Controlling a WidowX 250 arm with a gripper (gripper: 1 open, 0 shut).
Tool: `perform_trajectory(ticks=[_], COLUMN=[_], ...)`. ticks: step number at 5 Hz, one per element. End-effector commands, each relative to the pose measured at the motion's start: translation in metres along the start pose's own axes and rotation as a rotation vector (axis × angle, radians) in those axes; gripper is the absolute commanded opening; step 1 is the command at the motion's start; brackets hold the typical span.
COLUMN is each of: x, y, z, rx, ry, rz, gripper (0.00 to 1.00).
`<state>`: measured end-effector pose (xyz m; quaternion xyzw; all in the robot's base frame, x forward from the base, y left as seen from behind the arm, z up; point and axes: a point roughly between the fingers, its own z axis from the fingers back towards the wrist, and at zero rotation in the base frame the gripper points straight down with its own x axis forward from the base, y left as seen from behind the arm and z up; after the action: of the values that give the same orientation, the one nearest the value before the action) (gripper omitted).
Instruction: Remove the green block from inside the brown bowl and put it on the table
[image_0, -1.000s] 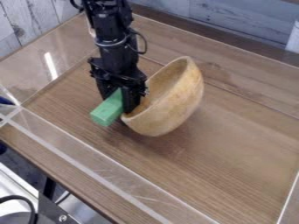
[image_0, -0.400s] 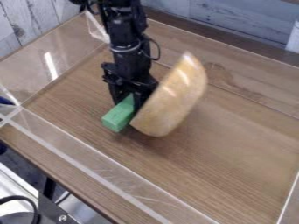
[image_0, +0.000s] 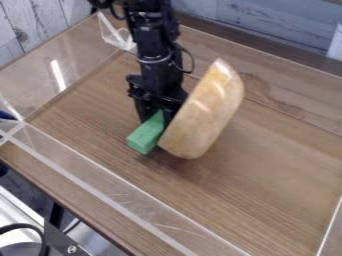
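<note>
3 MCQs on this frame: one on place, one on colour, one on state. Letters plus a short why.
1. Where is the small bright green rectangular block?
A. In the black gripper, left of the bowl
B. Atop the bowl's rim
C. Outside the acrylic walls

2. What colour is the round wooden bowl?
A. Dark blue
B. Light tan
C. White

3. How does the bowl sit?
A. Flat, opening up
B. Upside down, flat
C. Tipped up on its edge

Answers: 1 A, block is held by the black gripper. 2 B, pale grain shows. 3 C, it stands steeply on edge.
</note>
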<state>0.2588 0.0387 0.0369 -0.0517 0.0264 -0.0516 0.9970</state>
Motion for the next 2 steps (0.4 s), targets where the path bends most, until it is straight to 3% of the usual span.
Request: perform_trajectory(ticks=[1, 2], x=[0.0113, 0.0127], y=[0.0019, 0.0047], z=[0.0116, 0.0103], rx=[0.018, 0.018], ry=[-0.052, -0.054], rz=[-0.003, 0.005], gripper=[0.00, 0.00])
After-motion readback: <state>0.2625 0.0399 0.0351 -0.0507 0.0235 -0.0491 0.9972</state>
